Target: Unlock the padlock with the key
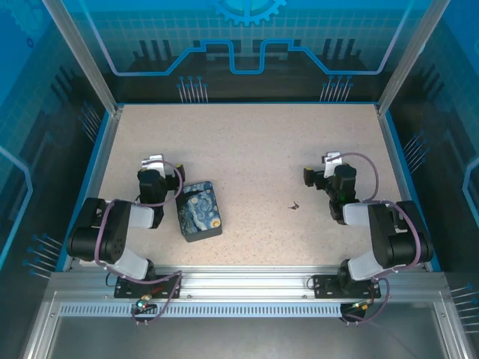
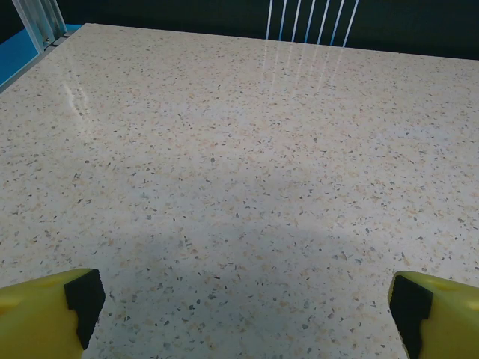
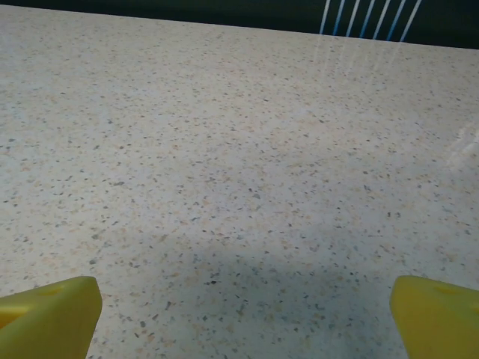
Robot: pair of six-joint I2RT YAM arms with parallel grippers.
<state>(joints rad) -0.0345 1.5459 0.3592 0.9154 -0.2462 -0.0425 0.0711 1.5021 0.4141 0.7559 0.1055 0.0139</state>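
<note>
Starting at the left of the overhead view, the black left arm [image 1: 112, 232] folds up from its base at the near rail, and the left pincer [image 1: 154, 163] at its tip points toward the far side of the pale, speckled, stone-patterned desk [image 1: 254, 134]. In the left wrist view this left pincer [image 2: 243, 307] stands wide apart: its yellow fingers [image 2: 41, 318] with black pads sit at the two bottom corners, and bare speckled desk [image 2: 239, 149] shows between them.

Just beside that arm, on its right, lies the padlock [image 1: 199, 211], a chunky rectangular block with dark sides and a face printed with a dark blue swirling night sky and yellow spots. It rests flat on the desk, face up, its long side running roughly from near to far with a slight tilt. Whether it touches the arm cannot be told from above, and its shackle is not clear.

Further right, past the middle of the desk, lies the key [image 1: 295, 204], a tiny thin dark metal piece. It is well apart from the padlock and nearer the right arm, with open desk all around it; it is too small to tell which way it points.

At the right, the black right arm [image 1: 389, 239] rises from the near rail, and the right pincer [image 1: 330, 166] faces the far side, near the key but not touching it. In the right wrist view the right pincer [image 3: 243, 314] is spread wide too, its plain yellow fingers [image 3: 49, 318] at the bottom corners above bare desk [image 3: 239, 134].
</note>
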